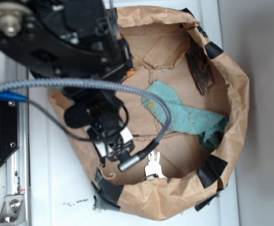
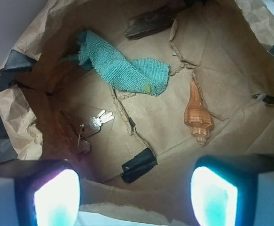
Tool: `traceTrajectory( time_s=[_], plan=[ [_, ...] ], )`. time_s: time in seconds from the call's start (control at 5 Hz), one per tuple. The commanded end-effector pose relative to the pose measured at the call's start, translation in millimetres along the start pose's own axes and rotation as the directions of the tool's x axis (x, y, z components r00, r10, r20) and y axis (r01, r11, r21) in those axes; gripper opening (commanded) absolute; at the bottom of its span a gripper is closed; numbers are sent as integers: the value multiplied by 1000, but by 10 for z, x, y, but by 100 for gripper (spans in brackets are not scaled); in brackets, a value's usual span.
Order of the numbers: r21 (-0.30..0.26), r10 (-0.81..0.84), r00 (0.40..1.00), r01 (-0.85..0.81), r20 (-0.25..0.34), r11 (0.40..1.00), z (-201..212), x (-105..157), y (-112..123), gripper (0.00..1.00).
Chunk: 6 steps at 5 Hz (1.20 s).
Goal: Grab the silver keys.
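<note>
Gripper fingers fill the wrist view's lower edge, spread wide and empty, held above the brown paper bag, likely to survey before descending. Silver keys lie flat on the bag floor, left of centre, near the crumpled wall: small, shiny, fanned blades on a ring. Teal cloth and orange-brown seashell lie apart from them.
</note>
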<state>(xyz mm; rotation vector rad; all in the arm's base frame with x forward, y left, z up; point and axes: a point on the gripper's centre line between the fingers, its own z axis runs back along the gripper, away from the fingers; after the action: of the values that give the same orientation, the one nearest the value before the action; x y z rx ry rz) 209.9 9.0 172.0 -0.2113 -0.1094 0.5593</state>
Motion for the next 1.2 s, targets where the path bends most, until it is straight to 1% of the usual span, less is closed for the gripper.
traceTrajectory(
  time_s=[0.0, 0.2, 0.4, 0.6, 0.8, 1.0],
  plan=[
    [73, 48, 997, -52, 58, 996, -420, 219, -77, 100],
    [112, 81, 996, -86, 43, 990, -671, 259, -226, 100],
    [113, 105, 992, -112, 68, 987, -878, 338, -265, 100],
    [97, 107, 989, -117, 104, 988, -1020, 322, -214, 100],
    [90, 108, 989, -117, 103, 989, -1115, 210, -273, 100],
    [95, 110, 994, -109, -2, 989, -1090, 111, -411, 100]
  ],
)
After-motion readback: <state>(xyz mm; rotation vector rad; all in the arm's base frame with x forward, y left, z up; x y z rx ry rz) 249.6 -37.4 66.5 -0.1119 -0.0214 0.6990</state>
